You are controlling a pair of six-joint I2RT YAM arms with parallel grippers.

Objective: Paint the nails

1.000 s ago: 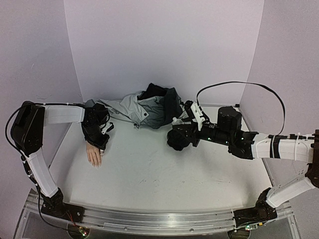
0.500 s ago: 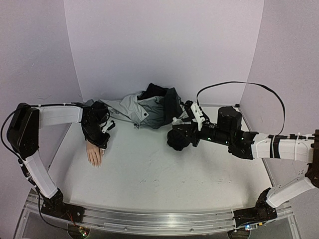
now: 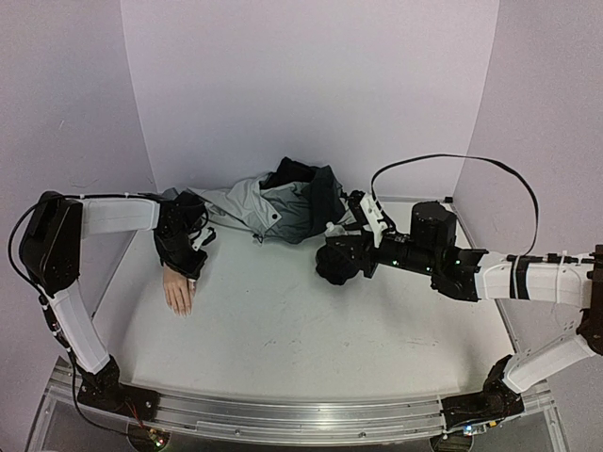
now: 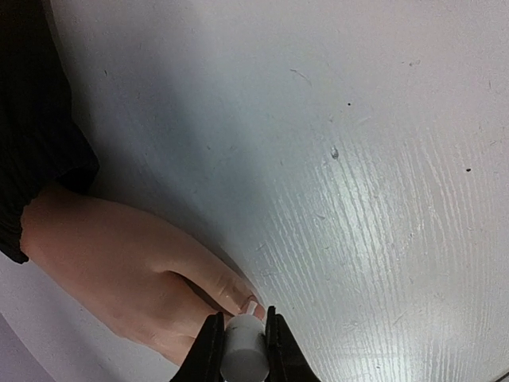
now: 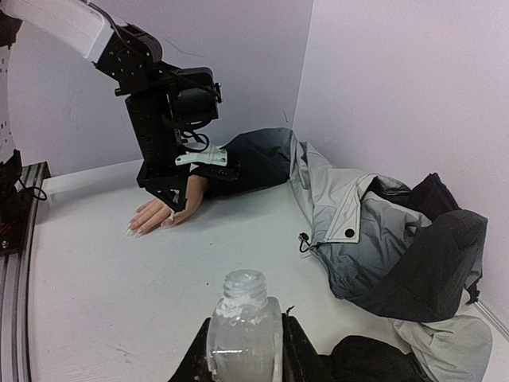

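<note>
A: Where does the job stand?

B: In the painting itself, I'd say. The pale flesh-coloured mannequin hand (image 3: pixel 177 292) lies flat on the white tabletop (image 3: pixel 301 339) at the left of the overhead view. Its fingers point toward the bottom edge and its wrist is tucked into a dark sleeve (image 4: pixel 32 119). The left jaws stand right over it.

A: Holding anything?

B: Yes. At the bottom centre of the left wrist view they are closed tight on a small whitish cylindrical applicator handle (image 4: pixel 242 356), with only its width between them. Its end sits right at one of the tiny fingernails (image 4: pixel 249 305). The bristles are hidden, so I can't say whether they touch.

A: And the other arm?

B: The right jaws, at the centre of the overhead view, grip a small clear glass bottle (image 5: pixel 244 322) upright with its neck uncapped. It is beside the crumpled grey-black jacket (image 3: pixel 273 209) and well apart from the hand.

A: Any nail finished?

B: Too small to tell. The one under the tool shows a pinkish tinge, nothing surer.

A: Next move?

B: Judging from this, a short, light stroke along that nail, kept off the skin, then a small sideways shift to the neighbouring fingertip. The brush may need reloading, which calls for the bottle to be held steady and upright.
</note>
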